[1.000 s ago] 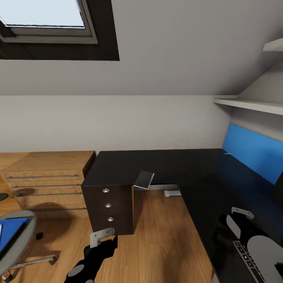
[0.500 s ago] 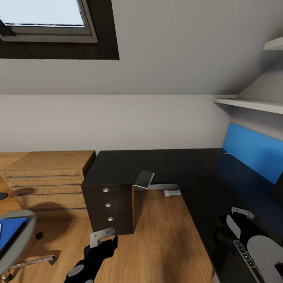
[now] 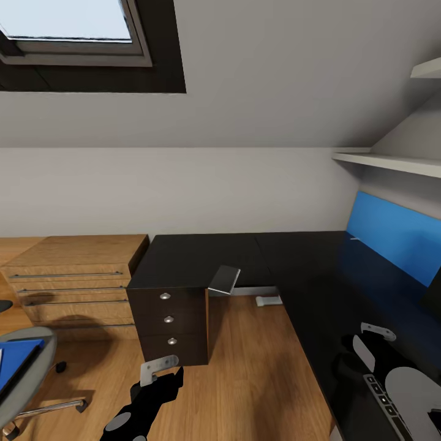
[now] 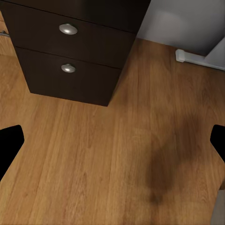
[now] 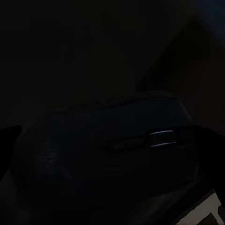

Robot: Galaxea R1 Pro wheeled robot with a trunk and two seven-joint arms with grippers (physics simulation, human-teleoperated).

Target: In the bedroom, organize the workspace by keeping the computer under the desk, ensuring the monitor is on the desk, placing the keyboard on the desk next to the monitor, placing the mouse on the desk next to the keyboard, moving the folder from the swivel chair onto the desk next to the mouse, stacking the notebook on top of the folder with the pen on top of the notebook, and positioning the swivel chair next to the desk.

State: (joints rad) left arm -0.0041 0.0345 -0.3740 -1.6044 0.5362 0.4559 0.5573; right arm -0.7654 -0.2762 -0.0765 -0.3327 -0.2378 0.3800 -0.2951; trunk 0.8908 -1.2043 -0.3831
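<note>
Dark mouse [image 5: 108, 140] on the black bench [image 3: 318, 275] close under the right gripper [image 3: 375, 343], its jaws' state impossible to tell, keyboard [image 3: 389, 407] just nearer, left gripper [image 3: 160, 370] spread wide above the wood floor [image 4: 117, 154], blue folder [image 3: 15, 361] on the swivel chair [image 3: 33, 367] far left.

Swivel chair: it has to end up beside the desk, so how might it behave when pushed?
The swivel chair probably rolls easily, since a caster shows beneath it. Its seat may spin rather than travel straight. The folder lying on it could slide off.
</note>
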